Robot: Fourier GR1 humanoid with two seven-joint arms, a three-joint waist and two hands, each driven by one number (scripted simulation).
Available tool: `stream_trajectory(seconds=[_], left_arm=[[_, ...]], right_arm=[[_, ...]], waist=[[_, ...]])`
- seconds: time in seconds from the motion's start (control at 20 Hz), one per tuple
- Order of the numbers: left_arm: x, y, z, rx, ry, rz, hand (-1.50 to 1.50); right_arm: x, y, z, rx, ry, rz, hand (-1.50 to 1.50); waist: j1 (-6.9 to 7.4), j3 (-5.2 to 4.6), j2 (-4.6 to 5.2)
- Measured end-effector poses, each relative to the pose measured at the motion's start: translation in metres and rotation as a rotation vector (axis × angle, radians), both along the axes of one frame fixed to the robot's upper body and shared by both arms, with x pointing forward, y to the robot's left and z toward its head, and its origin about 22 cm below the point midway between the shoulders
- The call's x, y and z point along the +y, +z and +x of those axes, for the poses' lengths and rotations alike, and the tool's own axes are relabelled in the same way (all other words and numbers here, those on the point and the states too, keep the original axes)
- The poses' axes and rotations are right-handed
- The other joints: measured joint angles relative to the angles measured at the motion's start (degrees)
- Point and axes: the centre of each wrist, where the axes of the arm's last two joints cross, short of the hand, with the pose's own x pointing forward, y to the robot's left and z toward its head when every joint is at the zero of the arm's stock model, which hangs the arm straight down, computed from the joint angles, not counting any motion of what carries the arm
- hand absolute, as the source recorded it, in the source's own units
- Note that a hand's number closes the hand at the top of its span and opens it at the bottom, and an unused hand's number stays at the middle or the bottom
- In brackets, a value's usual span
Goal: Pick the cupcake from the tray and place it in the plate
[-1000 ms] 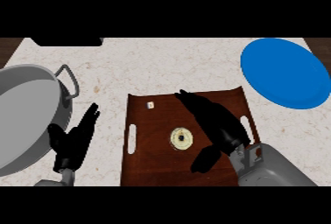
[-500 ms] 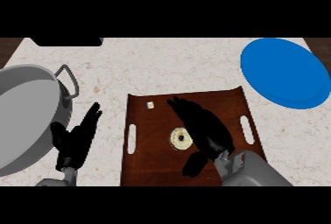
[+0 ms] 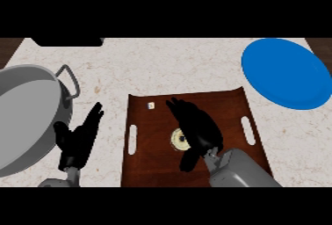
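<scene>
The right robot hand (image 3: 198, 127), fingers spread, is held over the cupcake (image 3: 179, 139) on the tray (image 3: 156, 158); nothing is grasped, and the plate (image 3: 285, 72) is unfilled.

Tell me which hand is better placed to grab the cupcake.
The right hand: it hangs open over the tray, right beside the cupcake. The left hand rests open on the counter, off the tray.

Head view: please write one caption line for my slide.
Right hand open above the cupcake on the brown tray; blue plate waits at right, left hand rests beside the pot.
</scene>
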Motion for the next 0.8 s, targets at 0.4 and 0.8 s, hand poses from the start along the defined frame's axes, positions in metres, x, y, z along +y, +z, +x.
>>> stream_trajectory(seconds=[0.4,0.8], left_arm=[[0.005,0.004,-0.004,0.003,-0.002,0.002,0.0],[0.003,0.003,-0.004,0.0,0.0,-0.001,0.0]], right_arm=[[-0.002,-0.023,0.009,0.039,0.048,-0.062,1.5],[0.006,-0.029,0.011,-0.03,0.115,-0.118,1.5]], waist=[[0.07,-0.04,0.02],[0.0,-0.05,-0.08]])
